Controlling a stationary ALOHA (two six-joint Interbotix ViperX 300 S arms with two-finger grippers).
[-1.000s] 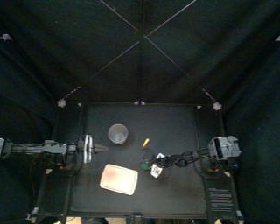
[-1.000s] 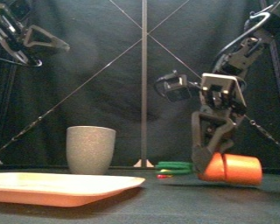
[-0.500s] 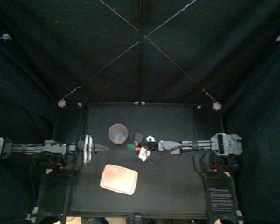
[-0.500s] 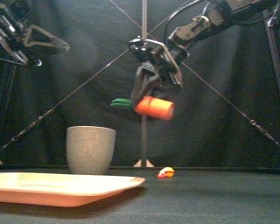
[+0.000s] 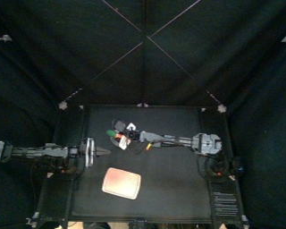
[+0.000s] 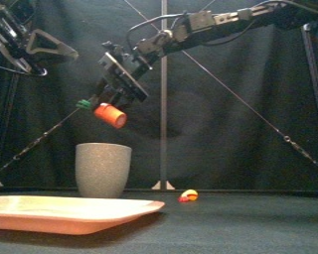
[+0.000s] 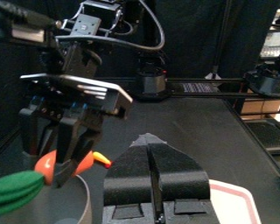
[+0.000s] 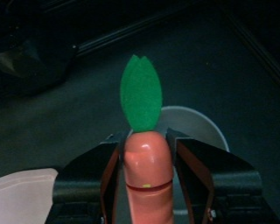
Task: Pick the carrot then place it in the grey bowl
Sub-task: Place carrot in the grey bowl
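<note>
The right gripper [image 6: 107,105] pinches the carrot [image 6: 110,115] above the grey cup [image 6: 103,169], left of middle, to drop it in. The left gripper [image 7: 152,149] is pressed together.

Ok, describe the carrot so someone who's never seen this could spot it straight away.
Start at the grey cup standing on the table's left half and look straight up. The carrot hangs there in the right arm's fingers, orange with a green leaf; a small red and yellow toy lies on the table.
</note>
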